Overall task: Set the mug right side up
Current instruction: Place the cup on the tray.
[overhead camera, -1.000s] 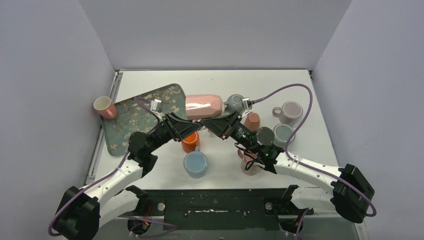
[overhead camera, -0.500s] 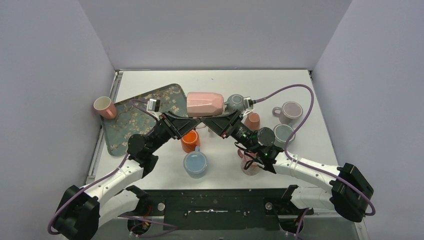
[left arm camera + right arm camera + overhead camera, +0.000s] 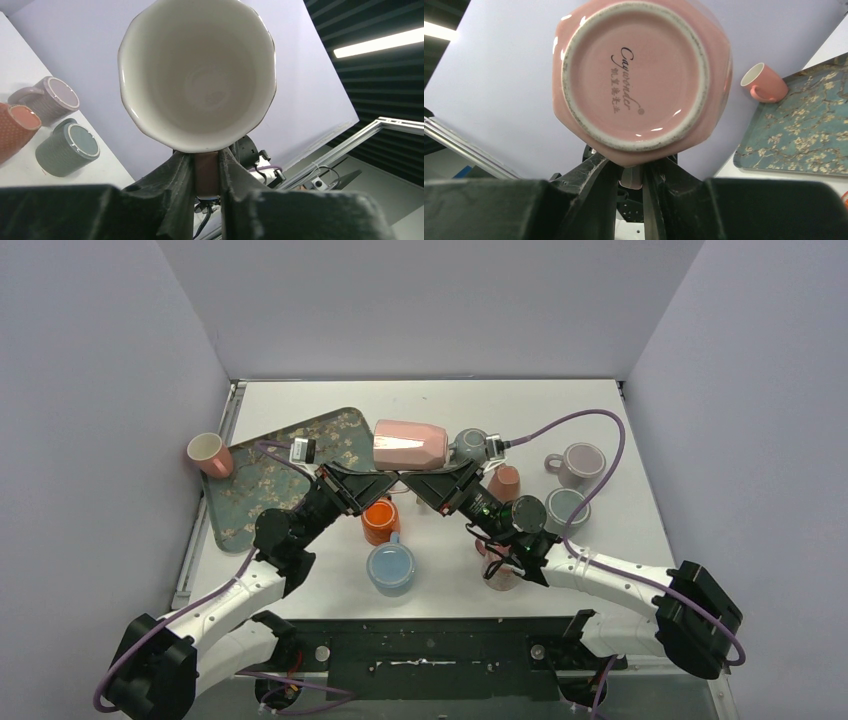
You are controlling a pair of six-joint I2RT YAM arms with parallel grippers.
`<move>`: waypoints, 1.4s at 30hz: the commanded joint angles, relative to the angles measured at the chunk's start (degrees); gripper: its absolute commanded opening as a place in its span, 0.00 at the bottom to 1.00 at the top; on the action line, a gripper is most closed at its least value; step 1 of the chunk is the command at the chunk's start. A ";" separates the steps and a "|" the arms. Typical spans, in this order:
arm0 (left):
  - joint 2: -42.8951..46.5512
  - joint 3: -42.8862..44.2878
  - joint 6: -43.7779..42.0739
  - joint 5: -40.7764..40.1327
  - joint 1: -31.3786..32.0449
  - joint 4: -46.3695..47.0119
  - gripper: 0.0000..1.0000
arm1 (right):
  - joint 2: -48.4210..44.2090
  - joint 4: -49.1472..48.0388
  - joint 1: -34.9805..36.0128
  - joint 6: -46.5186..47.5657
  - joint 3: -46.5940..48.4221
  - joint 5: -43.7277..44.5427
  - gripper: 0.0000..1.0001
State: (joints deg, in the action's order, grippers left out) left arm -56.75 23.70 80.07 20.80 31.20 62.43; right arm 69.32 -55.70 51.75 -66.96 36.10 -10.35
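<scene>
mug (image 3: 639, 75): glossy glazed ceramic | tray (image 3: 804, 125): smooth, floral print

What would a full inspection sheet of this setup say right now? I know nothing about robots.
Surface: white table, crowded with crockery.
Job's things: pink faceted ceramic mug, held above the table, lying sideways, mouth towards the left arm.
Clutter: teal floral tray; small pink cup upright at the tray's corner; orange mug; blue mug; mauve mug; grey-green mug.
Grippers: left hand and right hand both shut on the pink mug.
Cables: purple cable looping over the table from the right arm.
Surroundings: plain pale walls on three sides.
</scene>
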 commanded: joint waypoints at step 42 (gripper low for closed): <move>21.14 11.04 -48.36 -35.64 -0.09 -48.63 0.00 | -22.54 39.91 2.02 26.66 1.83 5.03 1.00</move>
State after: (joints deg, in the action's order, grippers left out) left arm -36.71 25.58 42.50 -5.13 31.40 21.04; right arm 48.88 -21.02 53.34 -44.60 35.77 -7.77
